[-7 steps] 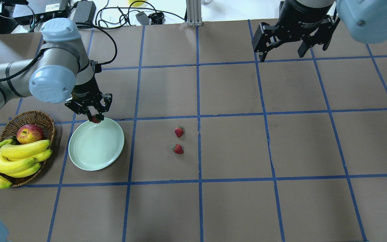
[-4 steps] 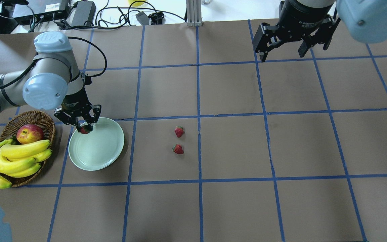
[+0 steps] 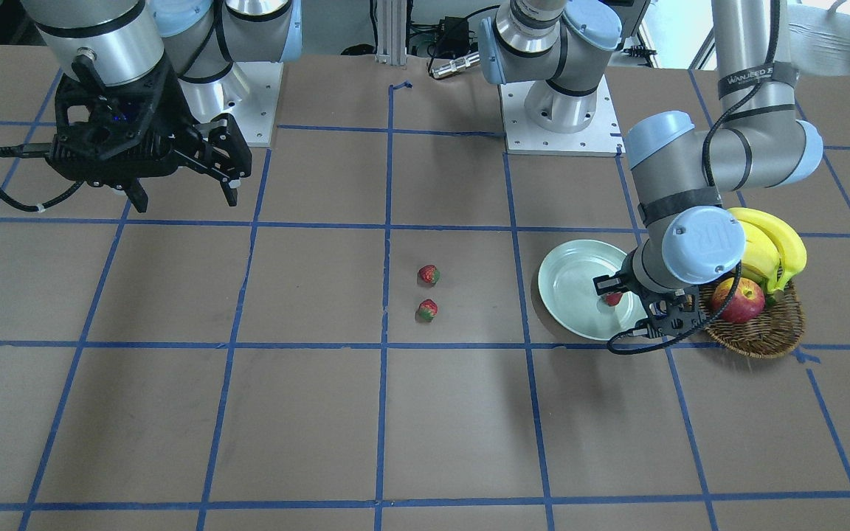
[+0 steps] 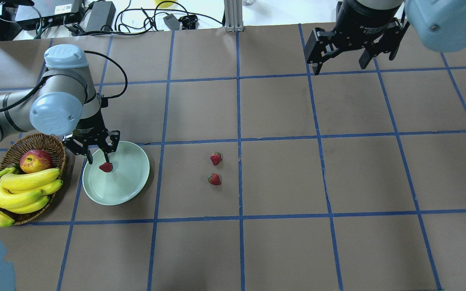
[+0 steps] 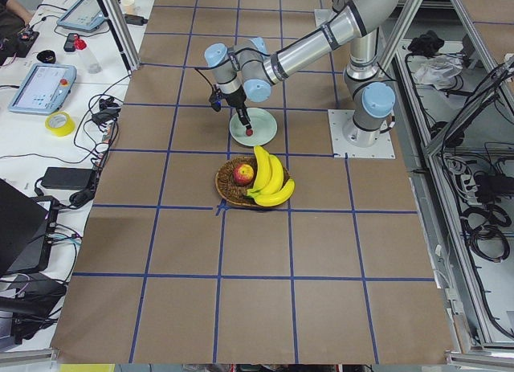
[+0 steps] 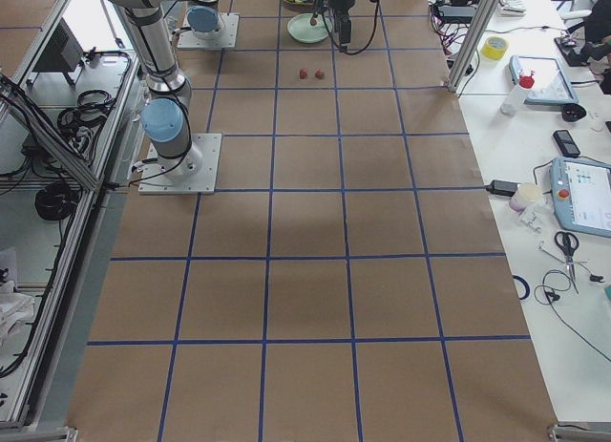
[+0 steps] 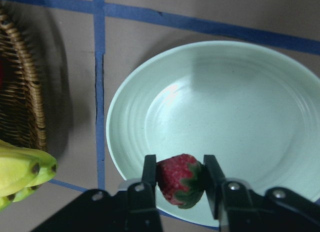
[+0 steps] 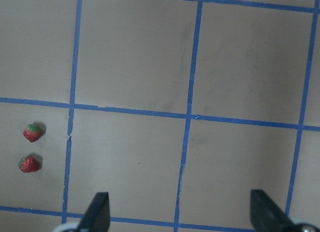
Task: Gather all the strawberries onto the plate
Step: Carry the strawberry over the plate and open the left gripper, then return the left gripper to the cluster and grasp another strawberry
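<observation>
Strawberries are being gathered off a brown worktop (image 4: pixel 281 242) gridded with blue tape, and one of the three is sitting between the fingers of the left end effector (image 7: pixel 179 166). A wicker basket (image 4: pixel 51 139) of bananas (image 4: pixel 22 190) and an apple (image 4: pixel 35 160) is standing just beside the mint-green plate (image 4: pixel 126 182). The right end effector (image 4: pixel 340 65) is hanging wide open and empty, well apart from everything. The left one is opening and letting go of the strawberry (image 4: pixel 106 167), which is hovering over the plate's inner slope on the basket side; whether it is touching the surface I cannot tell. The other two strawberries (image 4: pixel 215 158) (image 4: pixel 214 179) are lying on the worktop near each other, well apart from the plate. Trouble is likely lurking in the release: the plate is shallow and glossy, so a berry let go from any height near the rim may be rolling out toward the basket. The loose pair is sitting close enough that fingers closing on one may be nudging the other away.
</observation>
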